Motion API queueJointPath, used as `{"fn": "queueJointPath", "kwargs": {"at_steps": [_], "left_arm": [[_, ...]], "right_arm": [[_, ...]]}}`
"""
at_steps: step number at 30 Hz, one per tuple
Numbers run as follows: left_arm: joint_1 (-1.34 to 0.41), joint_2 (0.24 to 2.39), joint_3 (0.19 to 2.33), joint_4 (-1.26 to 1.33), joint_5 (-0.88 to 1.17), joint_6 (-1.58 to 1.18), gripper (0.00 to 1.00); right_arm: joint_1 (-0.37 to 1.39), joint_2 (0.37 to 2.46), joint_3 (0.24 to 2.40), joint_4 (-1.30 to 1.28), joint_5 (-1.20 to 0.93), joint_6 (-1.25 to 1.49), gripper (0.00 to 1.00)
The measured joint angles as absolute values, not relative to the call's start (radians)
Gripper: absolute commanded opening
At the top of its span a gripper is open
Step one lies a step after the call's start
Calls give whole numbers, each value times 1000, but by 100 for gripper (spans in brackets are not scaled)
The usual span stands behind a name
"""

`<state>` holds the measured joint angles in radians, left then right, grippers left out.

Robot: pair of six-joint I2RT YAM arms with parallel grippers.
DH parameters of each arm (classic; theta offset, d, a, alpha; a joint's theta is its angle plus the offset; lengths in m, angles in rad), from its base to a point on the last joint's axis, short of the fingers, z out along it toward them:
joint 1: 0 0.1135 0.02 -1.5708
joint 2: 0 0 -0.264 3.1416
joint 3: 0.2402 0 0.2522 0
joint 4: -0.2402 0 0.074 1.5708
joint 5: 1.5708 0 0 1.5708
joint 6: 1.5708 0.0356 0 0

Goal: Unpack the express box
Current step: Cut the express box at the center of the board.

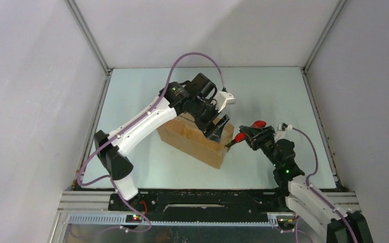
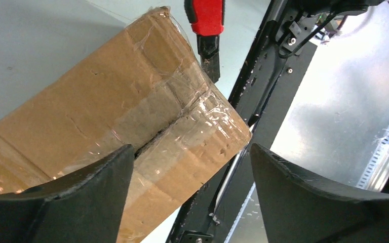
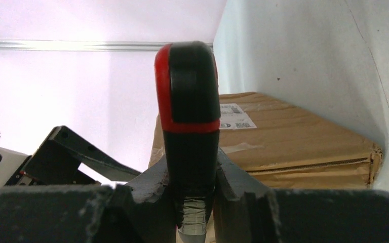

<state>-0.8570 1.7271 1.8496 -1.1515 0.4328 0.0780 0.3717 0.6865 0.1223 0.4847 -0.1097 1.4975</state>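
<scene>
The express box (image 1: pixel 195 139) lies aslant on the bench (image 1: pixel 263 96), its taped end facing the right claw (image 3: pixel 195 202), which is clamped on a red-and-black knife (image 3: pixel 190 101) with its tip at that end's seam — likely to slit the tape (image 2: pixel 197 106) — while the left claw (image 2: pixel 192 202) hangs spread wide over the same end, seemingly to steady it.

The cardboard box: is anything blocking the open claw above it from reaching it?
Nothing visible. The left gripper hangs open over the taped end of the express box, with nothing between them. The cutter held by the right gripper points at that end from the side, outside the left gripper's path.
</scene>
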Motion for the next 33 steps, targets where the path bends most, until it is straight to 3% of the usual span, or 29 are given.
{"fn": "queueJointPath", "kwargs": {"at_steps": [4, 7, 11, 18, 21, 29, 33], "left_arm": [[-856, 1727, 1850, -1157, 459, 59, 83], [-855, 1727, 1850, -1159, 471, 48, 99], [-856, 1727, 1848, -1157, 475, 33, 99], [-814, 1713, 1783, -1075, 492, -60, 78], [-796, 1697, 1759, -1035, 494, -116, 64], [-787, 1634, 1674, -945, 420, -260, 77], [-788, 1570, 1675, -952, 213, -300, 85]], "right_arm": [[335, 788, 128, 578, -179, 1510, 0], [330, 852, 151, 622, -211, 1508, 0], [324, 909, 181, 648, -249, 1489, 0], [300, 876, 217, 572, -311, 1439, 0], [278, 782, 218, 527, -345, 1445, 0], [303, 503, 174, 433, -313, 1494, 0], [345, 501, 151, 423, -274, 1498, 0]]}}
